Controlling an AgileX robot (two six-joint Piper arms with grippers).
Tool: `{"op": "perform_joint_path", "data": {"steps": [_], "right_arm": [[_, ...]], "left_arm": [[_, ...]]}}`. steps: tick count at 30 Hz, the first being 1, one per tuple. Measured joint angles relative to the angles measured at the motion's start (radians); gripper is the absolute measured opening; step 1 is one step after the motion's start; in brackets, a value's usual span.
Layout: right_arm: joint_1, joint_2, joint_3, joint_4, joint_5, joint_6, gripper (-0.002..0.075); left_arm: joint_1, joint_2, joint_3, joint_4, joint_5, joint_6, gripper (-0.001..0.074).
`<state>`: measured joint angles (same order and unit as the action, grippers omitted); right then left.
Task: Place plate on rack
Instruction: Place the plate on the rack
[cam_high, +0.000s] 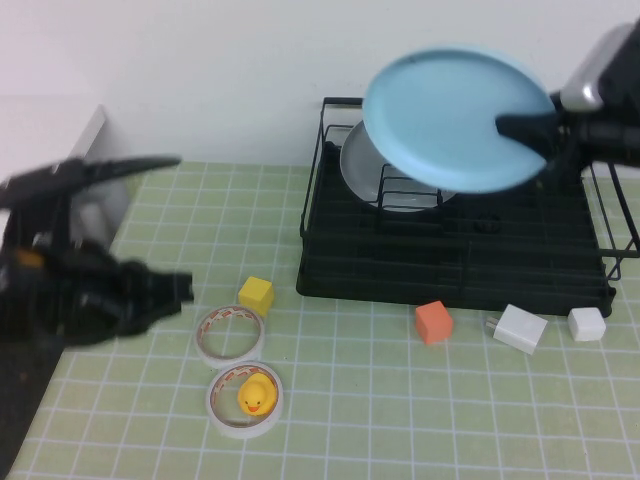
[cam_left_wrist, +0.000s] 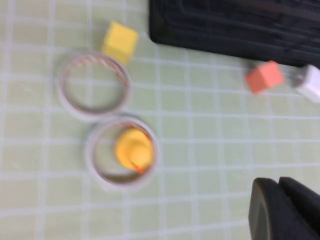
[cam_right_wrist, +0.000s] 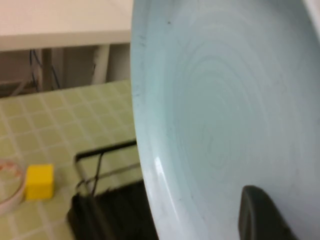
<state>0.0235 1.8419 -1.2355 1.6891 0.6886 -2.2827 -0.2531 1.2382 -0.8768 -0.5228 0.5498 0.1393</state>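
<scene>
1. The plate (cam_high: 455, 118), light blue and glossy, is held in the air above the back of the rack (cam_high: 455, 250), tilted, with its face turned toward the camera.
2. The right gripper (cam_high: 525, 128) is seen at the plate's right edge, its jaws clamped on the rim; in the right wrist view one dark finger (cam_right_wrist: 260, 215) lies against the plate's (cam_right_wrist: 225, 115) inner surface.
3. A grey plate (cam_high: 385, 170) is already stood among the rack's upright dividers, directly below and behind the blue one.
4. The rack is set at the far right of the green gridded mat (cam_high: 400, 400), against the white wall.
5. The left gripper (cam_high: 170, 290) is held high over the mat at the left, well apart from the rack. Its jaws are together; only a dark tip (cam_left_wrist: 280, 210) shows in the left wrist view.
6. Near the left gripper, two tape rings are noted: one empty (cam_high: 229, 333), the other (cam_high: 244, 402) with a yellow duck (cam_high: 256, 396) inside it.
7. A yellow cube (cam_high: 256, 294) lies just beside the empty ring.
8. In front of the rack, an orange cube (cam_high: 433, 322), a white adapter (cam_high: 520, 328) and a white cube (cam_high: 586, 323) are lined along its front edge.
</scene>
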Motion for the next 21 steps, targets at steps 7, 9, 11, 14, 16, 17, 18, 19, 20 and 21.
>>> {"op": "perform_joint_path", "data": {"steps": [7,9,11,14,16,17,18,19,20,21], "right_arm": [[0.0,0.177,-0.277,-0.06,0.103,0.037,0.0138],[0.0,0.222,-0.354,-0.099,0.117,0.074,0.0138],[0.0,0.272,-0.418,-0.136,0.131,0.108,0.0138],[0.0,0.34,-0.507,-0.165,0.157,0.138,0.0138],[0.0,0.388,-0.564,-0.169,0.17,0.144,0.0138],[0.0,0.412,-0.593,-0.173,0.175,0.153,0.0138],[0.0,0.43,-0.621,-0.178,0.177,0.16,0.0138],[0.0,0.453,-0.649,-0.182,0.179,0.17,0.0138],[0.0,0.476,-0.677,-0.185,0.182,0.182,0.0138],[0.0,0.499,-0.699,-0.188,0.184,0.194,0.0138]], "left_arm": [[0.0,-0.213,0.207,-0.302,-0.027,0.125,0.0],[0.0,-0.27,0.236,-0.355,-0.027,0.157,0.0],[0.0,-0.32,0.251,-0.391,-0.029,0.181,0.0],[0.0,-0.377,0.256,-0.419,-0.029,0.205,0.0],[0.0,-0.402,0.256,-0.423,-0.029,0.21,0.0],[0.0,-0.411,0.256,-0.426,-0.029,0.213,0.0],[0.0,-0.417,0.256,-0.426,-0.027,0.215,0.0],[0.0,-0.424,0.256,-0.426,-0.024,0.217,0.0],[0.0,-0.426,0.256,-0.426,-0.02,0.217,0.0],[0.0,-0.427,0.256,-0.426,-0.013,0.219,0.0]]}}
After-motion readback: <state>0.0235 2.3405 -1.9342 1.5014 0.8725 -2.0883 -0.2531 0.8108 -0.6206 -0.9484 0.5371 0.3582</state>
